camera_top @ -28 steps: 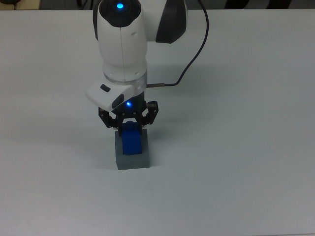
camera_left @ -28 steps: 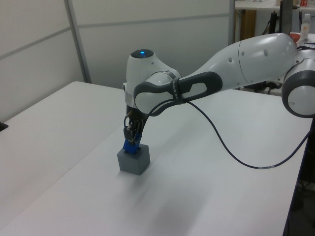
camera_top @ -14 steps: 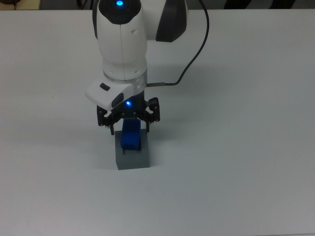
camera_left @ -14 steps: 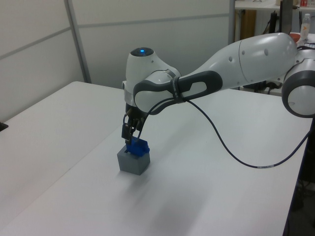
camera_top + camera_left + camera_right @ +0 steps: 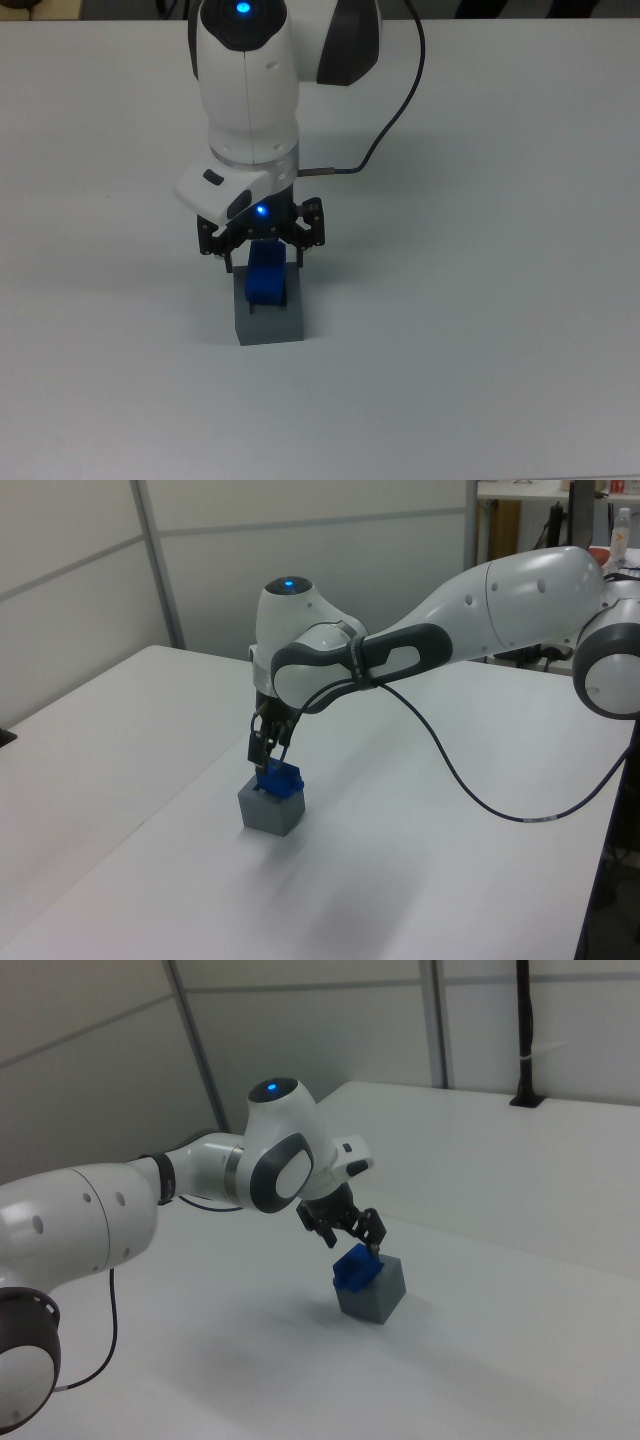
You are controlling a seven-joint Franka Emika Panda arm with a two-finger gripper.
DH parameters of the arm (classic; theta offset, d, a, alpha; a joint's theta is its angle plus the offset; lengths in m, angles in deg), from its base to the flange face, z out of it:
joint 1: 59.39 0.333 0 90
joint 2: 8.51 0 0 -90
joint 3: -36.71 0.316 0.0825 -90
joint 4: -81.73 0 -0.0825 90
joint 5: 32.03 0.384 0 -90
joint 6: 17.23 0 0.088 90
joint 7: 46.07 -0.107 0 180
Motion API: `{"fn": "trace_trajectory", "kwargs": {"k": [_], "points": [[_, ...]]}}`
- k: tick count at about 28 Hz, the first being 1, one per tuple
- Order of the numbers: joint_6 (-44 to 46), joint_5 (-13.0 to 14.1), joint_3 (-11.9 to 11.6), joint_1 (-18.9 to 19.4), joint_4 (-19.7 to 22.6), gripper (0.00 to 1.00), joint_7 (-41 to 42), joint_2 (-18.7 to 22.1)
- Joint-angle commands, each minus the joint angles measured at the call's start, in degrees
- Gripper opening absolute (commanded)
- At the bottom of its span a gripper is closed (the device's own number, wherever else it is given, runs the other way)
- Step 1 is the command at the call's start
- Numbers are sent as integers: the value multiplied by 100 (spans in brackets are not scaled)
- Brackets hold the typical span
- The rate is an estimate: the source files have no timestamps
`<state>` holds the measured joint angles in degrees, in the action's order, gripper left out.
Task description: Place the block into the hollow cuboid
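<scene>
Since a second ago the gripper (image 5: pixel 264 262) has let go of the block (image 5: pixel 266 278) and spread wide, hovering just above it. Tilted, the block sits in the grey box (image 5: pixel 270 318) on the white worktop (image 5: pixel 480 330), its upper part poking out.

The small bright blue block (image 5: pixel 267 283) is sitting tilted in the recess of the grey matte hollow cuboid (image 5: pixel 270 320), blocking its opening and sticking up above the rim. The black two-finger gripper (image 5: pixel 262 258) is hanging spread just above the blue block, occupying the room overhead. Around the grey cuboid the white tabletop (image 5: pixel 480 330) is lying bare on every side. A black cable (image 5: pixel 395 110) is arching over the tabletop behind the arm.
</scene>
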<state>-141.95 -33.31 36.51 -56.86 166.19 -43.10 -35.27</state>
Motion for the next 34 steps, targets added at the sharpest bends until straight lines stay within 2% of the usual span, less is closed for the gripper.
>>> {"fn": "trace_trajectory", "kwargs": {"k": [1,8,12,13,14,20,23,24,26,34], "points": [[500,74,11,20,220,78,-244,153],[852,224,3,11,308,74,-376,250],[879,224,3,11,317,66,-367,250],[879,224,3,11,343,57,-367,250],[879,224,3,11,352,55,-367,250],[870,224,3,11,343,51,-350,241],[870,224,3,11,343,44,-315,241],[879,224,3,11,343,37,-297,250],[888,224,3,11,343,34,-280,276],[1239,242,11,2,247,33,-175,470]]}}
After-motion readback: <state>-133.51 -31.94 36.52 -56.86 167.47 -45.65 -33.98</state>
